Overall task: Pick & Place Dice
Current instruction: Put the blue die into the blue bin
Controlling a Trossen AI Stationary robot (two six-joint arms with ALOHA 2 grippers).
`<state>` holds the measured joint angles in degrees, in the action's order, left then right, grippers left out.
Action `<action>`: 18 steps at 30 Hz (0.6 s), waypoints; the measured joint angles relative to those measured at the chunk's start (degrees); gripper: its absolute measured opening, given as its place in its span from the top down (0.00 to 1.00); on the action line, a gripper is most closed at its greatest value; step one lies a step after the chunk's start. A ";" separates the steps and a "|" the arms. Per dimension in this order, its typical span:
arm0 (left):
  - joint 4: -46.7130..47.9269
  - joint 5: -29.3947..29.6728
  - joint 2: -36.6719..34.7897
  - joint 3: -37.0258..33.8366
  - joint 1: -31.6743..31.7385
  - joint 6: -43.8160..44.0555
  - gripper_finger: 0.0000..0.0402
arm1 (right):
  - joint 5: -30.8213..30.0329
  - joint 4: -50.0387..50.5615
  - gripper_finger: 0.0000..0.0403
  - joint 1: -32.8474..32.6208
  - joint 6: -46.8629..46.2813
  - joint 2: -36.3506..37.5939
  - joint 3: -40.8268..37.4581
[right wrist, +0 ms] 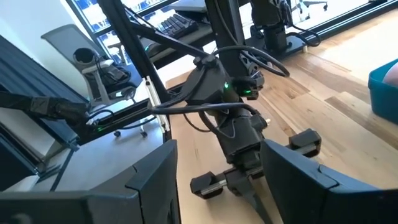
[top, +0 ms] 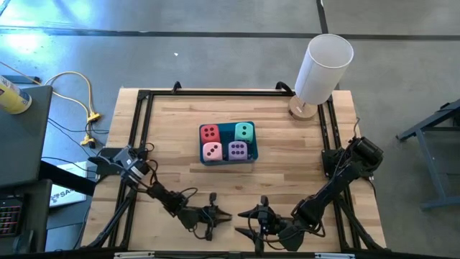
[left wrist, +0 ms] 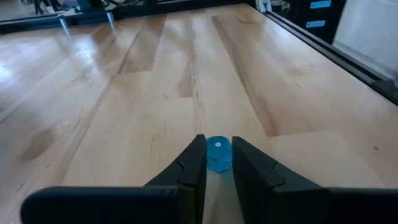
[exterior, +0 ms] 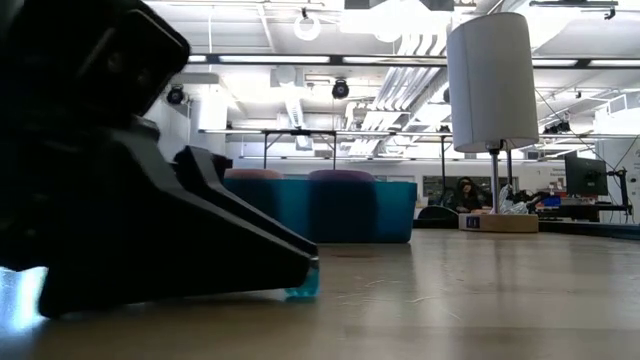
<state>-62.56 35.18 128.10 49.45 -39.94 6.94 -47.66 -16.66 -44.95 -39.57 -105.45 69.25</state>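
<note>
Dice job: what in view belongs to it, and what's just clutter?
Job:
- red die, teal die, pink die, purple die, all in the tray
- small blue die, pinched by the left gripper
- left gripper, right gripper, both at the near edge

Lying about:
- white cylinder, far right corner
- yellow cable, off the table

**Camera Placement and Coverage**

The high view looks straight down from well above, covering the whole wooden table (top: 237, 187) and the floor around it. The low view sits at table-top height, facing level across the boards into the room; a dark arm fills its near left side. Both views share the blue tray (top: 227, 159) and the white cylinder (top: 322, 68). The left wrist view looks close along the tabletop. The right wrist view faces the left arm (right wrist: 239, 124).
</note>
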 joint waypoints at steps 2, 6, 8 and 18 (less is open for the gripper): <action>-0.02 0.18 -0.22 -0.02 -0.35 -0.45 0.86 | 0.30 0.14 0.45 0.00 -0.01 0.00 0.00; -0.01 0.17 -0.24 0.00 -0.35 -0.47 0.86 | 1.33 0.15 0.45 0.00 0.00 0.00 0.00; 0.01 0.33 -0.28 0.00 -0.37 -0.57 0.86 | 1.36 0.15 0.45 0.00 -0.28 0.00 0.00; 3.99 1.88 -5.28 -0.26 -2.82 -7.03 0.86 | 4.78 1.01 0.45 -0.04 -4.26 -0.11 0.01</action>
<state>-58.57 37.05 122.81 49.19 -42.76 -0.09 -42.89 -15.65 -44.99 -43.83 -105.56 69.26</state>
